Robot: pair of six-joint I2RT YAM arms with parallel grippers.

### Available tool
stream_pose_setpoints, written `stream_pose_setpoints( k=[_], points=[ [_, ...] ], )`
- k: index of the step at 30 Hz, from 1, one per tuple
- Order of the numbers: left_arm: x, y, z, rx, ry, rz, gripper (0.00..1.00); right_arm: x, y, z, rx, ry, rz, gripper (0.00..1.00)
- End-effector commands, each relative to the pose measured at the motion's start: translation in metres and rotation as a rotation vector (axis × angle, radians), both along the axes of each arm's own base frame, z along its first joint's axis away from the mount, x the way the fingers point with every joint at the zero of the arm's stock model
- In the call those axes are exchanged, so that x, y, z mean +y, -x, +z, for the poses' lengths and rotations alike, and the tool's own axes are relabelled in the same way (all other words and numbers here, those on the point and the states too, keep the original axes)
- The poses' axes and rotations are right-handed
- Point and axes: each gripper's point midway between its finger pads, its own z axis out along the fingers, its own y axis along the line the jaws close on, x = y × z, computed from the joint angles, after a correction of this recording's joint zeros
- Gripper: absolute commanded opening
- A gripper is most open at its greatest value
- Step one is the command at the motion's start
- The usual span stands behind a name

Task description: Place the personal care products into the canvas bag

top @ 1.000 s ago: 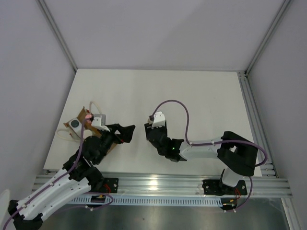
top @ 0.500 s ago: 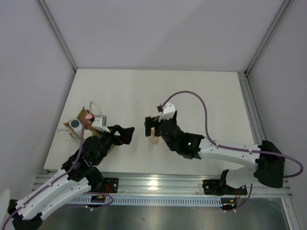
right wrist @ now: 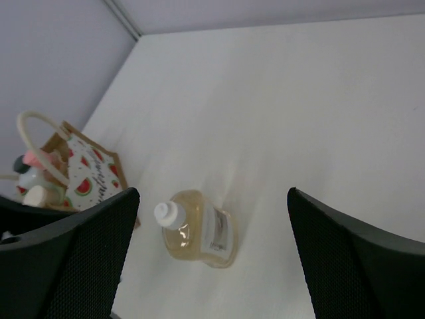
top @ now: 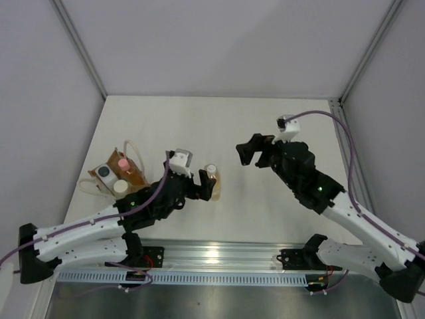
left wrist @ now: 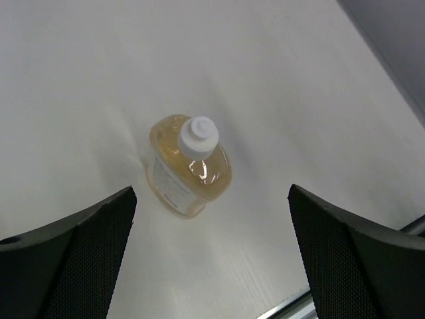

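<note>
The amber bottle (top: 212, 183) with its cream cap (left wrist: 198, 136) is seen standing upright on the white desk (top: 199, 123), near the middle and toward the near edge, outside the canvas bag (top: 131, 176). A pale label (right wrist: 214, 236) is carried on its side. The left pincer (left wrist: 210, 194) is held spread wide just beside the bottle, on its left and near side. In the left wrist view the bottle is framed between the two dark fingers (left wrist: 73, 249) and is touched by neither. The right pincer (right wrist: 211, 194) is likewise held spread, with nothing pinched, above the desk to the right of the bottle and farther back, well apart from it.

The bag is found at the left side of the desk, close to the left edge, with its mouth open upward and its cream loop handles (top: 133, 147) hanging outward. A watermelon print (right wrist: 93, 174) is shown on its fabric in the right wrist view. Three bottles are held inside it: a pink cap (top: 123, 162) is seen at the far side, a dark cap (top: 103, 173) at the left, and a white cap (top: 120, 187) at the near side
</note>
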Motion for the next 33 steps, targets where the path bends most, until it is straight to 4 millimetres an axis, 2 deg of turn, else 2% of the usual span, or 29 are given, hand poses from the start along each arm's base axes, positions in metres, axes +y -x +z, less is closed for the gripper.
stream_pose_setpoints(
  k=[1, 3, 4, 5, 7, 8, 10, 11, 13, 14, 16, 21, 23, 28, 33],
  points=[
    [-0.016, -0.013, 0.006, -0.027, -0.046, 0.049, 0.99, -0.012, 0.032, -0.013, 0.014, -0.096, 0.067, 0.97],
    [-0.022, -0.02, -0.002, -0.017, -0.063, 0.079, 0.99, -0.008, 0.043, -0.017, 0.018, -0.129, 0.12, 0.97],
    [-0.027, -0.024, -0.015, -0.002, -0.103, 0.089, 0.99, -0.008, 0.046, -0.022, 0.026, -0.131, 0.131, 0.97],
    [-0.029, -0.028, -0.012, -0.002, -0.099, 0.112, 1.0, -0.009, 0.05, -0.027, 0.026, -0.127, 0.143, 0.97],
    [-0.034, -0.033, -0.026, 0.016, -0.138, 0.129, 0.99, -0.011, 0.052, -0.033, 0.024, -0.126, 0.147, 0.97],
    [-0.039, -0.034, -0.026, 0.018, -0.135, 0.127, 0.99, -0.011, 0.052, -0.039, 0.023, -0.122, 0.146, 0.96],
    [-0.047, -0.037, -0.027, 0.015, -0.123, 0.123, 0.99, -0.013, 0.054, -0.037, 0.006, -0.126, 0.151, 0.97],
    [-0.051, -0.04, -0.036, 0.027, -0.142, 0.126, 0.99, -0.014, 0.056, -0.037, 0.006, -0.126, 0.154, 0.96],
    [-0.056, -0.044, -0.041, 0.03, -0.153, 0.138, 0.99, -0.016, 0.058, -0.035, -0.006, -0.127, 0.159, 0.96],
    [-0.06, -0.047, -0.053, 0.04, -0.183, 0.145, 0.99, -0.017, 0.059, -0.036, -0.006, -0.127, 0.159, 0.97],
    [-0.063, -0.054, -0.056, 0.042, -0.197, 0.164, 0.96, -0.018, 0.06, -0.038, -0.011, -0.127, 0.158, 0.97],
    [-0.062, -0.07, -0.081, 0.069, -0.272, 0.232, 0.85, -0.018, 0.06, -0.04, -0.01, -0.125, 0.16, 0.97],
    [-0.061, -0.071, -0.089, 0.092, -0.267, 0.231, 0.83, -0.017, 0.061, -0.04, -0.008, -0.125, 0.169, 0.97],
    [-0.058, -0.077, -0.097, 0.097, -0.267, 0.25, 0.82, -0.015, 0.062, -0.041, -0.004, -0.126, 0.181, 0.97],
    [-0.058, -0.083, -0.095, 0.084, -0.265, 0.266, 0.8, -0.015, 0.061, -0.044, 0.0, -0.12, 0.176, 0.97]
  ],
)
